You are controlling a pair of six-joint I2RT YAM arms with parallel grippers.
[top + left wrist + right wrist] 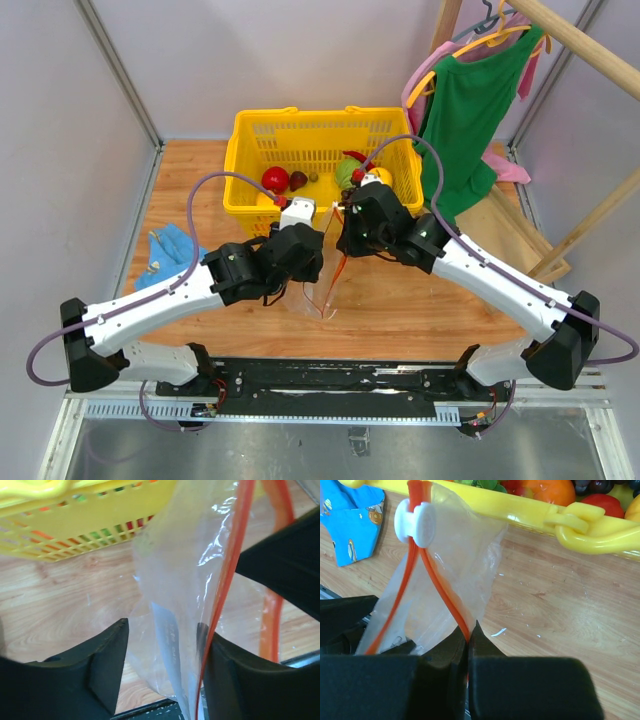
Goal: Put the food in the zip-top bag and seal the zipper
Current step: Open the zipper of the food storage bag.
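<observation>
The see-through zip-top bag (322, 290) hangs between my two grippers in front of the yellow basket (250, 200). My right gripper (469, 630) is shut on one orange-red strip of the zipper (442, 590); the white slider (416, 522) sits at the far end, and the two strips spread apart. My left gripper (167, 635) is open around the bag film (180, 580). The other zipper strip (232, 565) lies against its right finger, and the left finger stands apart from the film. The food lies in the basket: a red fruit (275, 179), a green piece (347, 172), an orange (547, 489).
A blue cloth (170, 250) lies on the wooden table at the left. A green shirt (470, 110) hangs from a wooden rack at the back right. The basket wall (75, 535) stands close behind the bag.
</observation>
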